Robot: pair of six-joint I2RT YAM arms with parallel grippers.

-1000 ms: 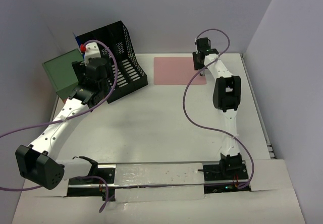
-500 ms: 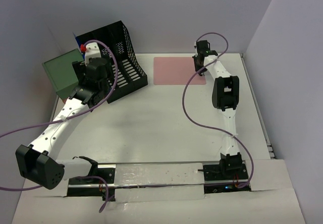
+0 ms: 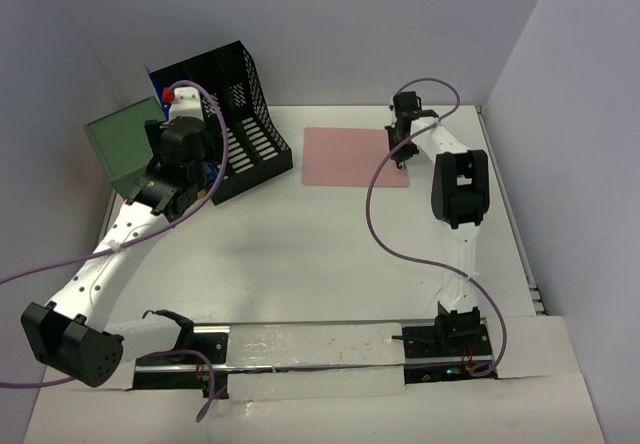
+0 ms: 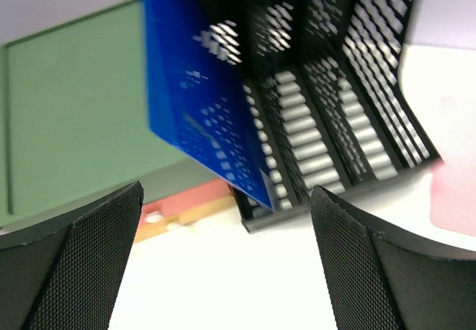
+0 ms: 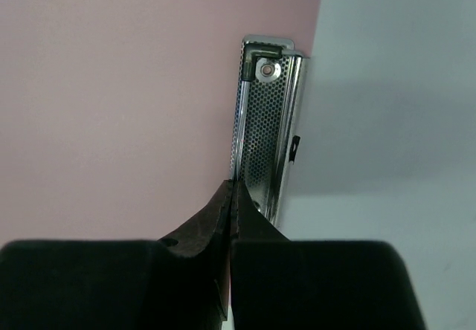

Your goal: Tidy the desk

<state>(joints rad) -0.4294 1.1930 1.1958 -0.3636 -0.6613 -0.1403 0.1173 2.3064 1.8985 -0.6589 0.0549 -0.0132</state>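
Observation:
The desk point(image 3: 300, 254) is a white tabletop between pale walls. A pink clipboard point(image 3: 350, 159) lies at its back right. In the right wrist view its pink board point(image 5: 134, 85) and perforated metal clip point(image 5: 268, 122) show. My right gripper point(image 3: 403, 132) is shut on the clipboard's edge next to the clip point(image 5: 233, 196). My left gripper point(image 3: 185, 169) is open and empty point(image 4: 227, 192), high in front of the black file organizer point(image 3: 240, 124). A blue folder point(image 4: 193, 99) stands in the organizer's left slot.
A green box point(image 3: 125, 144) stands left of the organizer against the wall, also in the left wrist view point(image 4: 74, 122), with a pink and orange strip point(image 4: 186, 207) under its near edge. A red-tipped cable plug shows on my left gripper.
My right gripper has pulled back towards the near side and the pink clipboard has slid that way with it. My left arm has shifted slightly in front of the organizer.

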